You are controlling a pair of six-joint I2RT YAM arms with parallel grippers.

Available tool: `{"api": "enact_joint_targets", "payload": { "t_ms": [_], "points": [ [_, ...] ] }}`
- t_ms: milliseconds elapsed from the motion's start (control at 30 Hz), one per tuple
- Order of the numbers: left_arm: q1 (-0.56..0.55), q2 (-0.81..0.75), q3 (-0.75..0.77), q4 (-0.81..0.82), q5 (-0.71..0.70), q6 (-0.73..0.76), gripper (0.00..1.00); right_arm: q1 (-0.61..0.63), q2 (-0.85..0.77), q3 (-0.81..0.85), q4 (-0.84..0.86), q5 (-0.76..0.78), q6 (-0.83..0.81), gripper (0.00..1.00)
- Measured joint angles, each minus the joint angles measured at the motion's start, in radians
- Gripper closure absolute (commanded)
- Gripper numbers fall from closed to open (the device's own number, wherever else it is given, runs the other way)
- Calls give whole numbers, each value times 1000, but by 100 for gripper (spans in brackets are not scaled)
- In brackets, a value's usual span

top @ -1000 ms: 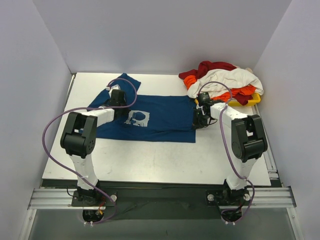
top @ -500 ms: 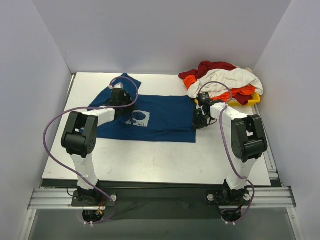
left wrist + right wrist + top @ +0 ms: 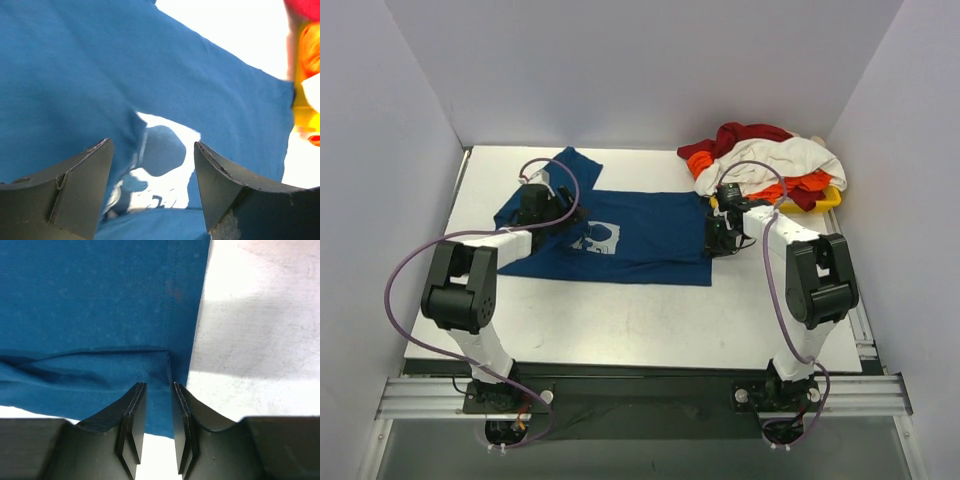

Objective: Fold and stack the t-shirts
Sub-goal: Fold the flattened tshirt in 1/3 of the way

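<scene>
Where pale walls (image 3: 640, 70) enclose it, table (image 3: 640, 320) lies white; blue t-shirt (image 3: 655, 240) spread.

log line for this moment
blue t-shirt: spread | left gripper: open over print | right gripper: slightly open at hem | other shirts: piled

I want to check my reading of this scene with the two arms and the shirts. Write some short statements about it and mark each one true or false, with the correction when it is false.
1. The dark blue t-shirt lies spread out on the table. True.
2. The left gripper is shut. False: its jaws stand wide apart above the shirt's pale print.
3. The pile of red, white and orange shirts sits at the far right, over the yellow tray. True.
4. The right gripper is over that pile. False: it is at the blue shirt's right edge.
</scene>
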Motion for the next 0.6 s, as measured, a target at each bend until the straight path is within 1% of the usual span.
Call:
{"api": "enact_joint_targets", "payload": {
  "t_ms": [167, 333, 433, 600],
  "points": [
    [93, -109, -126, 59, 22, -3, 23, 1, -41, -1, 0, 0, 0, 68],
    [160, -132, -200, 82, 38, -3, 23, 16, -81, -22, 1, 3, 2, 66],
    [181, -132, -225, 81, 40, -1, 23, 39, -90, -31, 0, 3, 2, 65],
    [184, -133, -234, 87, 41, 11, 23, 83, -90, -40, 0, -13, 2, 64]
  ]
}}
